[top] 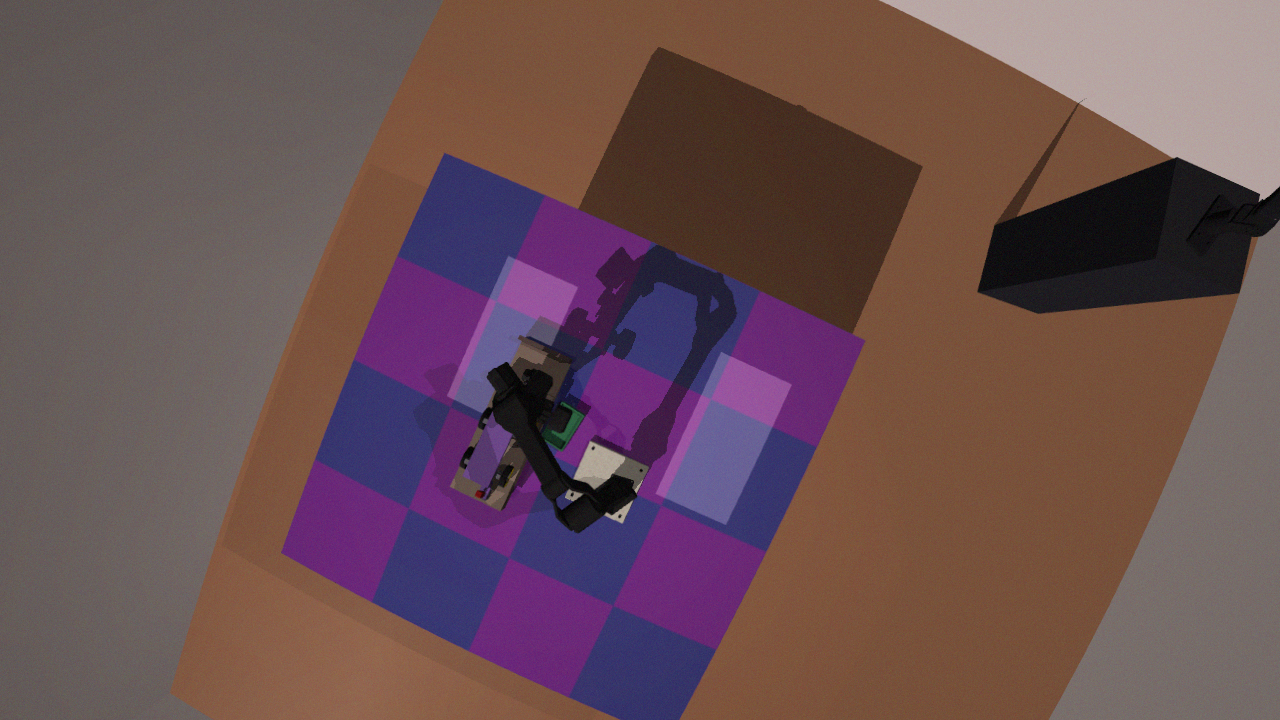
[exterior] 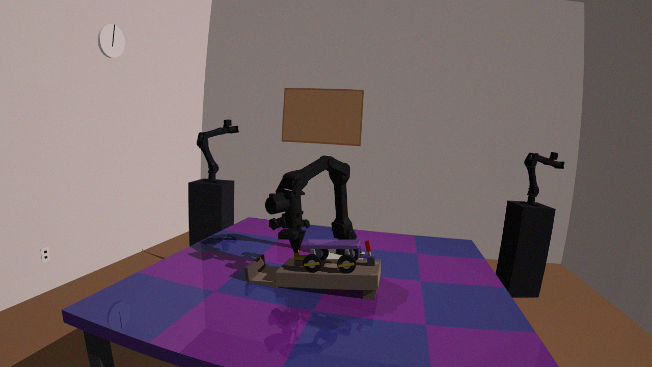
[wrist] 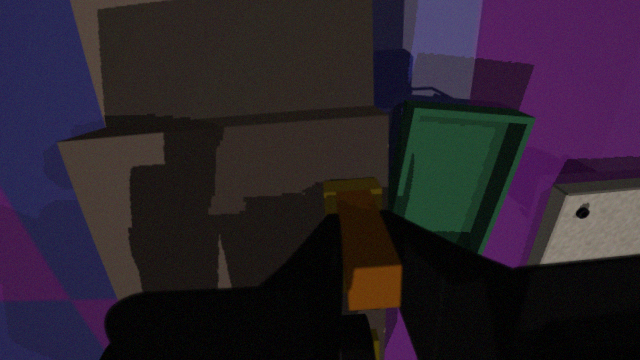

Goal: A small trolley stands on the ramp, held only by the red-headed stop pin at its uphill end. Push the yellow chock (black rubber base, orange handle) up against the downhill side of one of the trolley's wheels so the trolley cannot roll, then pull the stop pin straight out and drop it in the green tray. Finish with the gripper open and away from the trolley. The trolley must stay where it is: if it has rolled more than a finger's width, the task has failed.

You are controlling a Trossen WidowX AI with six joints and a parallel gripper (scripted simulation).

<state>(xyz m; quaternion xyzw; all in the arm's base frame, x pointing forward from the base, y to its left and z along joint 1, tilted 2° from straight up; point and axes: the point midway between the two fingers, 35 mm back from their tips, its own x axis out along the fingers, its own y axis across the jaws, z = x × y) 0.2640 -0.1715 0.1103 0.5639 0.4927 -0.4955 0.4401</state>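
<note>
My gripper (exterior: 296, 249) (wrist: 357, 223) is shut on the orange handle of the yellow chock (exterior: 299, 257) (wrist: 352, 186). The chock is low over the ramp (exterior: 326, 279) (wrist: 300, 145), near its tray-side edge, downhill of the trolley's far-side wheel. Whether its base touches ramp or wheel is unclear. The trolley (top: 487, 447) (exterior: 334, 244) has a purple deck and stands on the ramp; the wrist view does not show its deck. The red-headed stop pin (top: 479, 493) (exterior: 368, 245) stands at its uphill end. The green tray (top: 570, 437) (wrist: 501, 175) is beside the ramp.
A raised end stop (exterior: 254, 269) closes the ramp's low end. The pale base plate (top: 592, 461) (wrist: 600, 225) of my arm is beyond the tray. My arm crosses above the tray side of the ramp. Two other arms stand on black pedestals (exterior: 212, 212) (exterior: 528, 246) away from the table.
</note>
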